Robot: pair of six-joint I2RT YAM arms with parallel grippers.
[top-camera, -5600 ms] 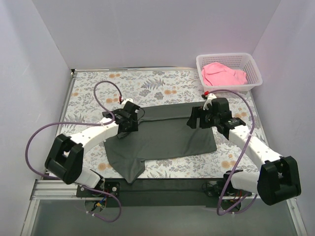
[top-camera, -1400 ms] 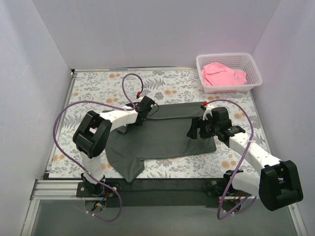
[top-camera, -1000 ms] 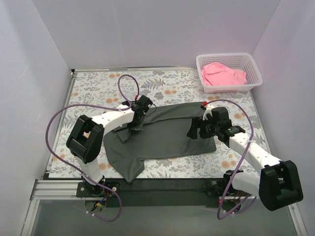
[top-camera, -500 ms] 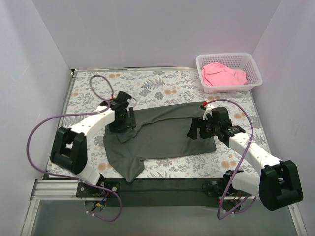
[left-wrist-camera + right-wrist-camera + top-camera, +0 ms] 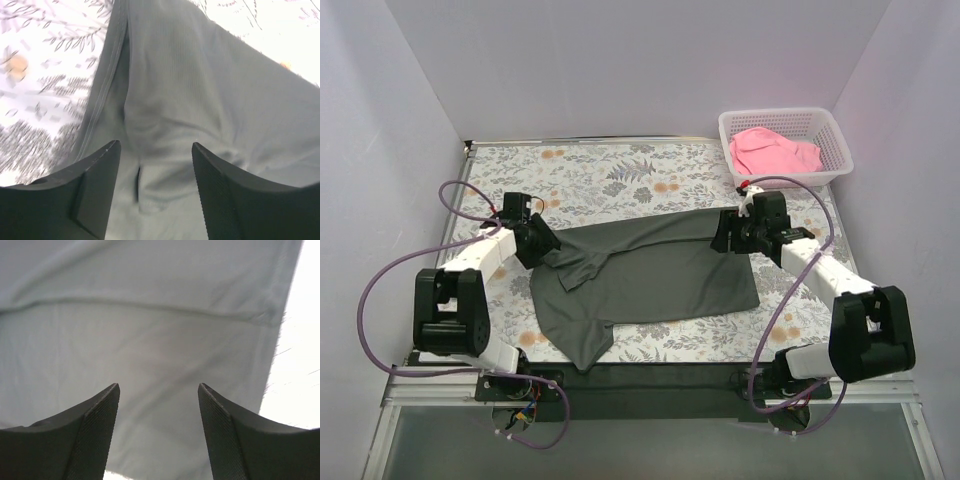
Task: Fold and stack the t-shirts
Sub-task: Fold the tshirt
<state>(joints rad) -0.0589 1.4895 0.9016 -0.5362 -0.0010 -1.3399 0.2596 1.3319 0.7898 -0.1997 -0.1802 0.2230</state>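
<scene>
Top external view has the dark grey t-shirt (image 5: 650,285) spread flat across the middle of the flowered bench (image 5: 620,170), one sleeve reaching toward the near edge. The left gripper (image 5: 538,246) sits at its left end and the right gripper (image 5: 728,236) at its far right corner, both released, fingers parted over the cloth. The pink t-shirt (image 5: 775,152) lies bunched in the white basket (image 5: 840,165) at the far right corner.

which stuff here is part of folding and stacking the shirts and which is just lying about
Part of the job: grey shirt, spread on the table; pink shirt, bunched in the basket.
Just lying about: the basket itself; the floral table.
</scene>
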